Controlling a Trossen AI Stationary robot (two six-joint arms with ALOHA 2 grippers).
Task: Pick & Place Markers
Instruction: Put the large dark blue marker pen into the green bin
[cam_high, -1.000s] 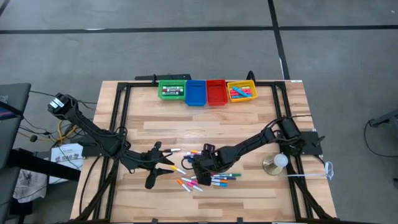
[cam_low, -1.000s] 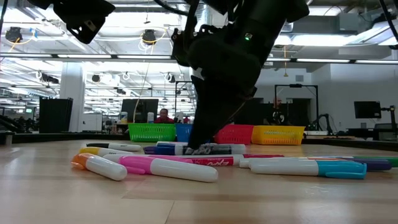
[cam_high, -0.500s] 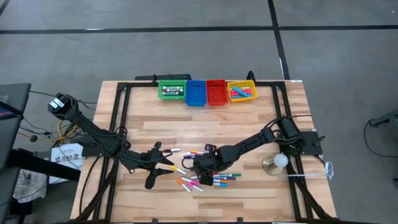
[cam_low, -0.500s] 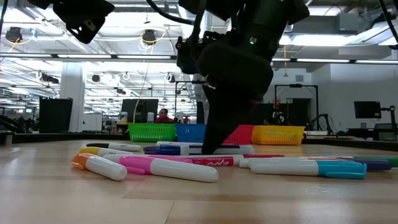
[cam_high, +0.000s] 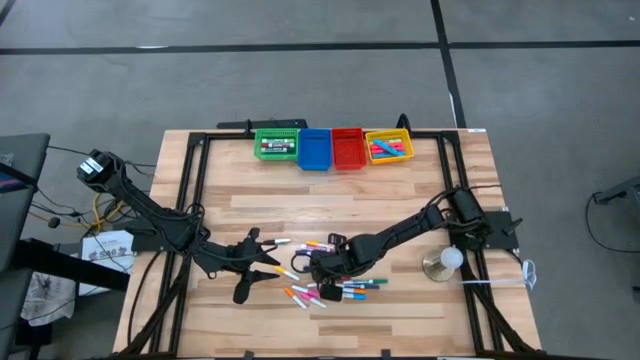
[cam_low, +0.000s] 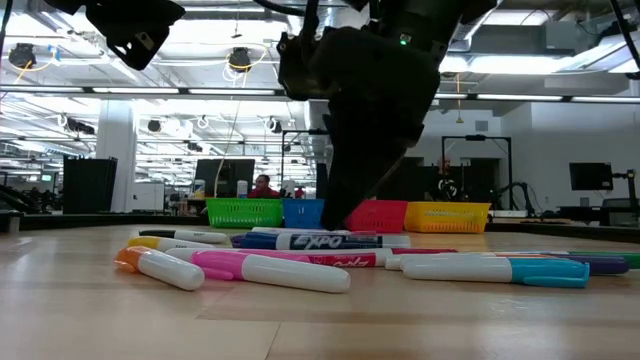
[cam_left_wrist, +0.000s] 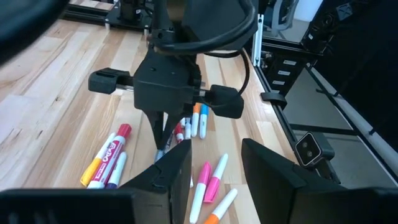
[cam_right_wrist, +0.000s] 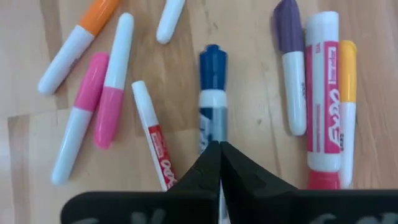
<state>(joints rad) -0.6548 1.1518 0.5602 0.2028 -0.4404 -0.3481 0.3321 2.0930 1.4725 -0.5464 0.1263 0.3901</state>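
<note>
Fingers (cam_right_wrist: 208, 163) of the right gripper (cam_high: 318, 272) are pinched fully together over the blue-capped marker (cam_right_wrist: 211, 99), tips meeting on its white barrel; whether the marker is really caught between them or just under them can't be told, and it lies flat on the counter (cam_high: 330, 205), not lifted. In the low view the same pen, dark blue with printed lettering (cam_low: 320, 240), sits level among the others under the dark gripper body. Around it: loose markers (cam_high: 325, 285) in pink, orange, white, purple and red, clustered at counter centre toward the near edge, none stacked. Left gripper (cam_high: 262, 268) waits just beside the pile, fingers (cam_left_wrist: 171, 171) partly apart, nothing in them. Progress: early to middle. Yellow bin (cam_high: 388, 147) has several pink and orange pens, green bin (cam_high: 277, 145) holds a few dark ones; blue bin (cam_high: 314, 149) and red bin (cam_high: 347, 148) look bare. Most of the pile left to move, over a dozen pens by my guess.
</note>
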